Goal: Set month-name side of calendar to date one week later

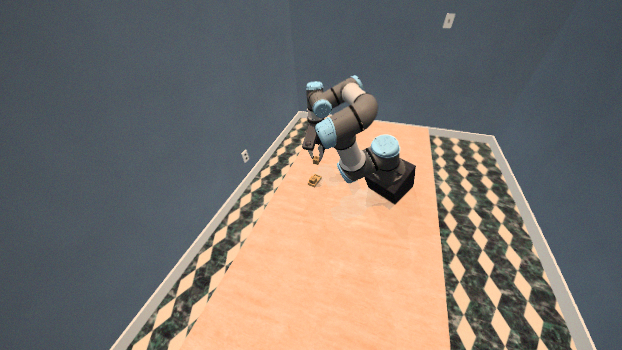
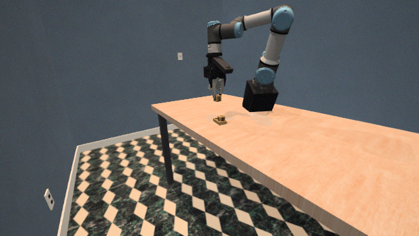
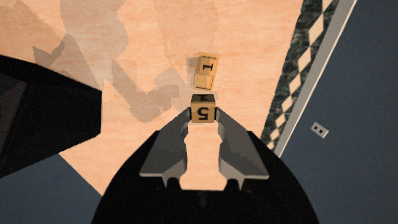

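Observation:
My gripper [image 3: 203, 108] [image 1: 316, 160] [image 2: 217, 98] is shut on a small wooden cube [image 3: 203, 109] [image 1: 316, 160] [image 2: 218, 98] whose face toward the wrist camera shows a 5. It holds the cube in the air above the table. Below it the wooden tray [image 3: 190, 64] [image 1: 312, 184] [image 2: 219, 122] lies on the table with the other cube [image 3: 205, 71] [image 1: 315, 178] [image 2: 221, 118] in it, a 1 on its top face. The held cube is clear of the tray. The month's side is too small to read.
The orange table [image 1: 325, 260] [image 2: 303, 145] [image 3: 240, 35] carries the arm's black base [image 1: 392, 181] [image 2: 259, 98] to the right of the tray. The table's left edge and the checkered floor [image 3: 300, 65] [image 2: 135, 189] lie close beyond the tray.

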You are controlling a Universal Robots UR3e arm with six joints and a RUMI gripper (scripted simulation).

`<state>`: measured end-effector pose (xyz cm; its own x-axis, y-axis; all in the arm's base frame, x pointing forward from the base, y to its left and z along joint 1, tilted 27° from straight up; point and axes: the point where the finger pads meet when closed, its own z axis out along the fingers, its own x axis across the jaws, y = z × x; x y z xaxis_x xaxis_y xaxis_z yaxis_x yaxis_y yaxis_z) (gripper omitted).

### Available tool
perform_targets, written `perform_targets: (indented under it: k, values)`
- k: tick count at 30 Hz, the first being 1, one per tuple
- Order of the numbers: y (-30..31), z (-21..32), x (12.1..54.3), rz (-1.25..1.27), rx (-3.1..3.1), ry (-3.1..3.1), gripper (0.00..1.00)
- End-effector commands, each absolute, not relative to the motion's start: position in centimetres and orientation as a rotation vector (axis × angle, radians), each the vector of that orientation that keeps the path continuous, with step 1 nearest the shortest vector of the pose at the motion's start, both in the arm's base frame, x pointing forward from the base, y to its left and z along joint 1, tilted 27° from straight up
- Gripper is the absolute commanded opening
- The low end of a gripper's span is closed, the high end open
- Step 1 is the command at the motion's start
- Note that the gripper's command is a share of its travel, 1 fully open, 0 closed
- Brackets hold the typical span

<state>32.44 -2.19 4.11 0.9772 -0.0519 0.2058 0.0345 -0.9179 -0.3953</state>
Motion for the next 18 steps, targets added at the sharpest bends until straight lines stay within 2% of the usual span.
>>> perform_targets:
  k: [1, 18]
  values:
    - [-3.1, 3.8, 32.4, -0.358, -2.723, -0.224, 0.10]
    - [-4.4, 3.0, 32.2, -0.438, -2.691, -0.628, 0.10]
